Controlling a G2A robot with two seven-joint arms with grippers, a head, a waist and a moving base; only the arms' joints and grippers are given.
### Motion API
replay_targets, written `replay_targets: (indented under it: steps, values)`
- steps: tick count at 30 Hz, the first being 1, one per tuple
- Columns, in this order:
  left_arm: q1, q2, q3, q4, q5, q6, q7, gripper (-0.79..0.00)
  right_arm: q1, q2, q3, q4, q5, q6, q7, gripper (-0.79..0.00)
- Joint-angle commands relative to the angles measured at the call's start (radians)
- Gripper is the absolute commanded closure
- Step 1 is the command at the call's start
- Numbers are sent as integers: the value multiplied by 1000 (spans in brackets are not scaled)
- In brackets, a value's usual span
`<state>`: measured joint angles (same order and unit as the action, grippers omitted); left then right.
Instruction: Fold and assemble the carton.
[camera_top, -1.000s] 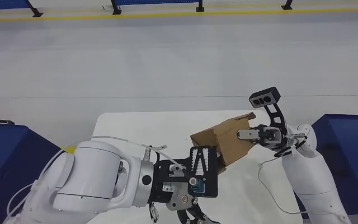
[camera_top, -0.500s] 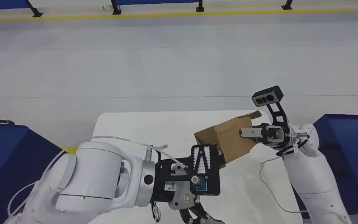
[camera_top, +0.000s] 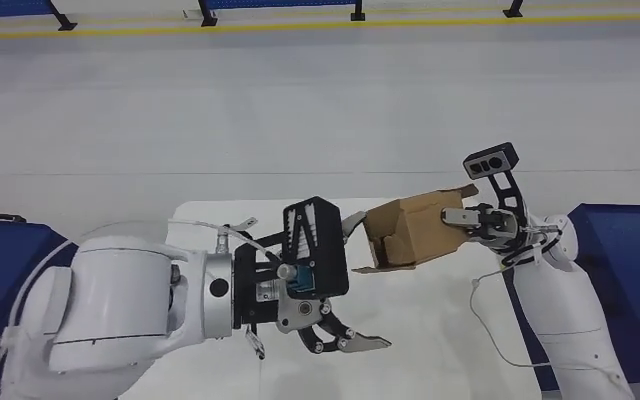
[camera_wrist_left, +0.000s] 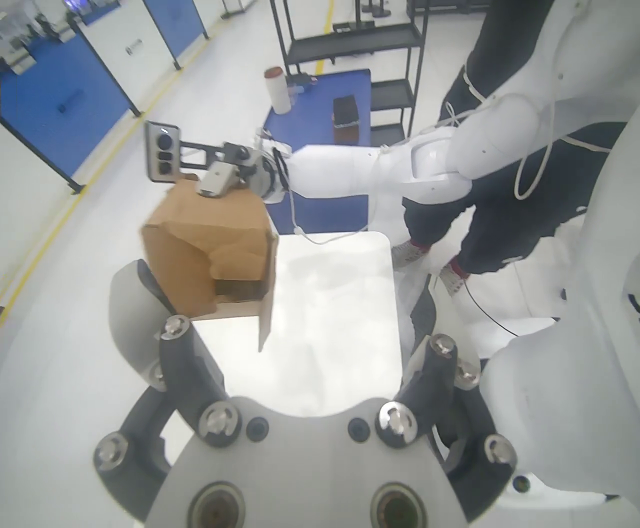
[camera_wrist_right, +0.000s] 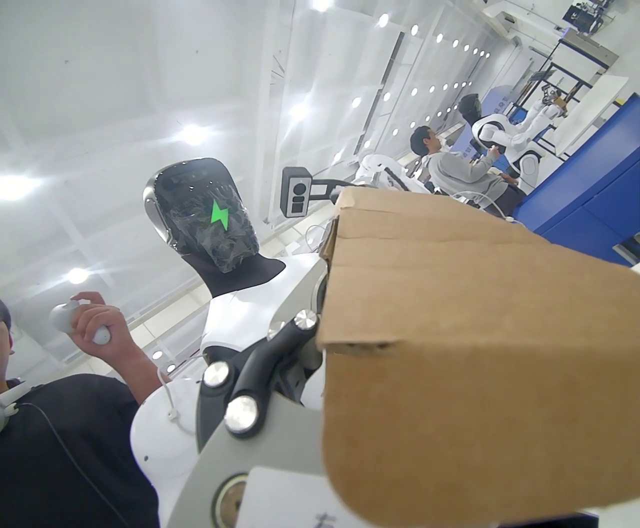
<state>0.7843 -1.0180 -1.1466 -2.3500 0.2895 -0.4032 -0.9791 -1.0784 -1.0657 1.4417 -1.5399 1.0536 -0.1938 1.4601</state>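
Note:
A brown carton (camera_top: 410, 232) hangs tilted above the white table (camera_top: 440, 320). My right gripper (camera_top: 462, 217) is shut on its far top edge, also seen as the right gripper (camera_wrist_left: 212, 182) in the left wrist view. The carton (camera_wrist_left: 210, 240) turns its open end toward my left gripper (camera_wrist_left: 277, 320), with one loose flap (camera_wrist_left: 266, 295) hanging down and inner flaps partly folded in. The left gripper (camera_top: 352, 285) is open just short of that end, one finger (camera_wrist_left: 132, 292) close beside the carton's side. In the right wrist view the carton (camera_wrist_right: 475, 360) lies right against the gripper body.
Blue surfaces flank the table on the right (camera_top: 610, 235) and on the left (camera_top: 25, 265). A thin white cable (camera_top: 490, 310) trails from the right arm over the table's right part. The table's left edge lies under the left arm.
The right gripper carried the carton a little right, turning its open end toward the left arm. The left arm rolled and drew back left, its fingers now spread.

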Motion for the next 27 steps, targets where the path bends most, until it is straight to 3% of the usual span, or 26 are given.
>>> replay_targets:
  steps: [1,3,7,12,15,20,25,27]
  values:
    - [34,3,-16,0,-7,-37,43,-785,7,-1,-1,9,1,-1,-1,0]
    - [60,5,-2,0,4,-77,42,-785,12,-2,-2,14,0,-1,-1,0]
    - [90,0,121,0,42,-117,23,-785,19,-3,-4,20,0,-1,-5,0]
    - [69,-16,256,0,99,-128,7,-785,21,-6,-6,26,0,-5,-8,0]
    - [45,-25,292,0,147,-99,25,-785,16,-7,-8,26,-1,-7,-6,0]
    - [21,-30,267,0,166,-58,59,-785,12,-8,-9,25,0,-12,-6,0]
    - [25,-24,160,0,169,-19,123,-785,10,-9,1,25,5,-15,-16,0]
    - [41,-21,120,0,147,-48,174,-785,10,-10,6,28,3,-19,-25,0]
